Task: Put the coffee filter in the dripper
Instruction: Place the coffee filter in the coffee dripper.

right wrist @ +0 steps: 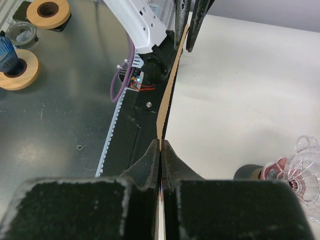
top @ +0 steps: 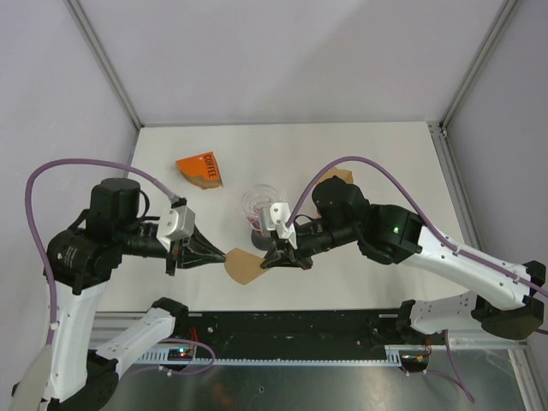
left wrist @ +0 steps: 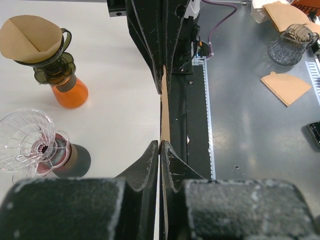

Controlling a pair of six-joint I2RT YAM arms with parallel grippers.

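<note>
While the left gripper (top: 222,255) and right gripper (top: 269,259) each pinch one edge tightly, the coffee filter (top: 244,269) is just near of the dripper (top: 259,205).

I note an orange box (top: 199,169) marked COFFEE at the far left of the white table (top: 385,154), an orange carafe (left wrist: 69,92) standing on it too, and on the grey metal alongside a glass jug (left wrist: 292,45), a wooden ring (right wrist: 48,11), and a blue glass (right wrist: 7,55).
</note>
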